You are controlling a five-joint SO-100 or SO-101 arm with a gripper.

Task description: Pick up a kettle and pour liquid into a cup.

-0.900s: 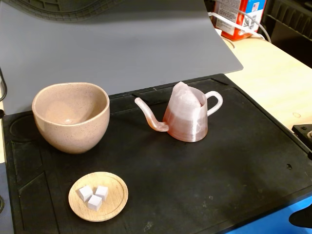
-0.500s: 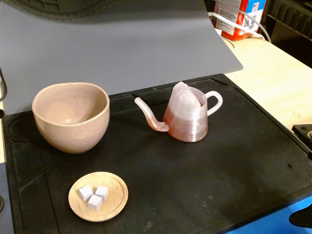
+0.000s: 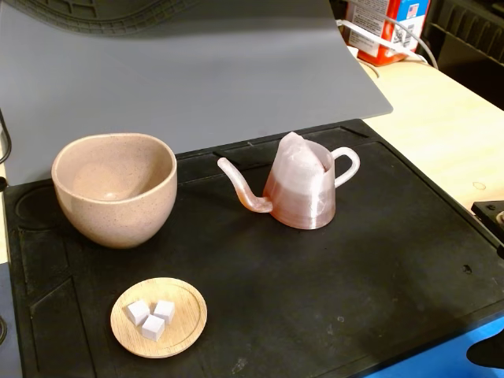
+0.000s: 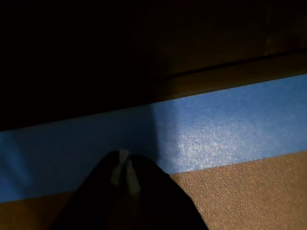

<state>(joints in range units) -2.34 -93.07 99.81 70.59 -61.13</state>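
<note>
The translucent pink kettle stands upright in the middle of the black mat in the fixed view. Its thin spout points left toward the cup and its loop handle faces right. Its lower body and spout look orange-red; I cannot make out the liquid itself. The speckled beige-pink cup stands upright at the left of the mat. My gripper shows only in the wrist view, as a dark shape with its pale fingertips together, holding nothing, over a blue strip. It is far from the kettle.
A small wooden saucer with three white cubes lies in front of the cup. A grey sheet rises behind the mat. A red box with cables stands at the back right, and a dark part sits at the right edge.
</note>
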